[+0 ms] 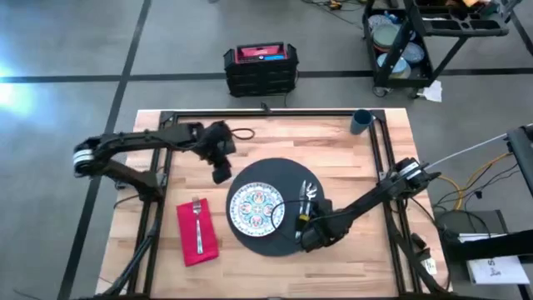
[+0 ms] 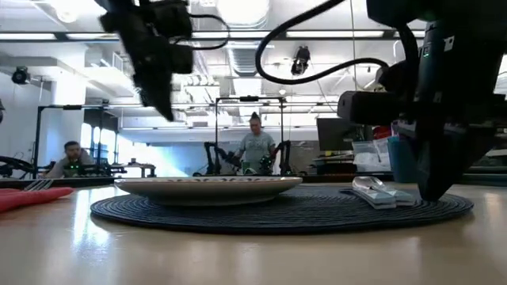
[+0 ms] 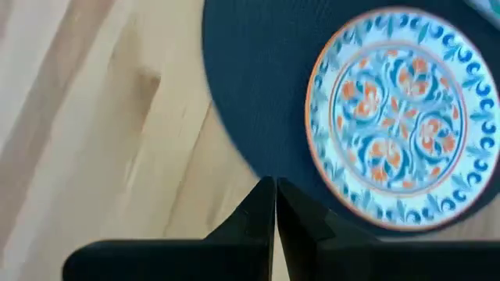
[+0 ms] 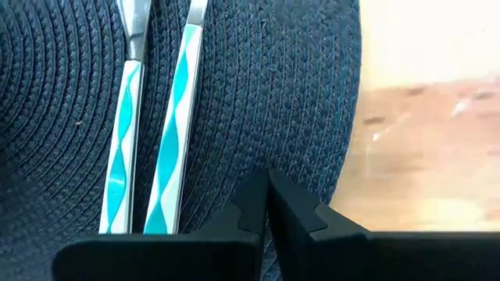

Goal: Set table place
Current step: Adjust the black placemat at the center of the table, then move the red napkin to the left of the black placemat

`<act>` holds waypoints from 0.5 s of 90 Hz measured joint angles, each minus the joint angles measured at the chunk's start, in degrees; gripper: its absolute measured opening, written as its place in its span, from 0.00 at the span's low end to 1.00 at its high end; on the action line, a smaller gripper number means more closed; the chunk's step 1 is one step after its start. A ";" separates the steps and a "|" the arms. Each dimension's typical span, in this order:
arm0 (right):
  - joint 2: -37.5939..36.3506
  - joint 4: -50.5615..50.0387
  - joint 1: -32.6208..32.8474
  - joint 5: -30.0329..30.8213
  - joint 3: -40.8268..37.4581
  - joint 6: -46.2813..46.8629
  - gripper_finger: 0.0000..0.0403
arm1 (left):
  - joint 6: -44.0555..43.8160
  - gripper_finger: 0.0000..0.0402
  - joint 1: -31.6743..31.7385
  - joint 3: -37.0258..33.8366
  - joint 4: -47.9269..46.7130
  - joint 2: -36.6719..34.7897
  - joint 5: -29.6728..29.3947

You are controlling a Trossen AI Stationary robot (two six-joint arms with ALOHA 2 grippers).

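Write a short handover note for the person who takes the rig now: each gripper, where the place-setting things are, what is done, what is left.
Left gripper: shut, empty, raised over the light wooden plank table, beside the round dark grey woven mat.
Right gripper: shut, empty, low at the mat's right edge.
Done: white patterned plate on the mat; silver fork on the red cloth napkin to the mat's left; two teal-and-white-handled utensils side by side on the mat, right of the plate.
Left: dark blue cup stands at the far right corner, probably to bring near.

Dark grey woven mat (image 1: pixel 275 204); white plate (image 1: pixel 257 208) with blue-orange floral pattern; red napkin (image 1: pixel 197 232); teal-and-white wavy cutlery handles (image 4: pixel 148 156); dark blue cup (image 1: pixel 362 122); light wood surface (image 1: pixel 275 137).
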 joint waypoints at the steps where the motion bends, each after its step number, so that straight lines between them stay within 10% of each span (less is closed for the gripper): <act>1: 0.00 -0.07 0.00 0.24 0.00 0.03 0.00 | -0.42 0.00 -0.04 -0.54 -0.15 -0.54 -0.01; 45: -1.72 -8.15 -0.02 5.91 1.59 0.53 0.11 | -21.31 0.00 -9.24 -20.07 -4.12 -20.91 2.86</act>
